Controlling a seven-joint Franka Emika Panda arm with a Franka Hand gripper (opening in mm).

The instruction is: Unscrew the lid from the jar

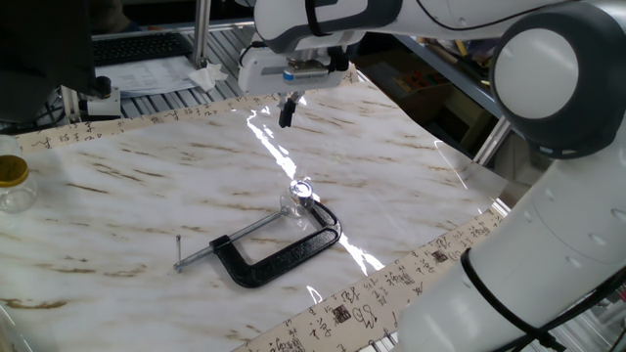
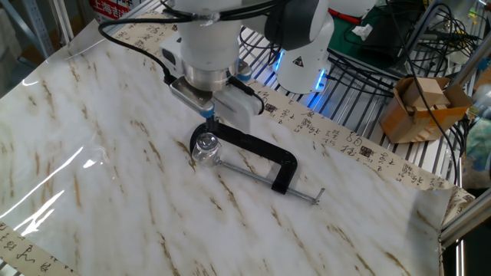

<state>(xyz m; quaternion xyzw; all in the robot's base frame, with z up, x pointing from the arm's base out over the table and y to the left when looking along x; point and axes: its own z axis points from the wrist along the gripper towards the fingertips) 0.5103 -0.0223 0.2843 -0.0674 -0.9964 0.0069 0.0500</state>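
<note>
One gripper clenched empty above tiny jar, lid on, beside black clamp

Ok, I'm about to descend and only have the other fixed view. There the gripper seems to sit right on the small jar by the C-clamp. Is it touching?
Observer: No. From one fixed view the gripper hangs well above the table, apart from the small jar.
Operator: Anything on the table outside my frame?
Observer: Yes, a larger jar with a yellow-gold lid stands at the table's far left edge in that view.
</note>
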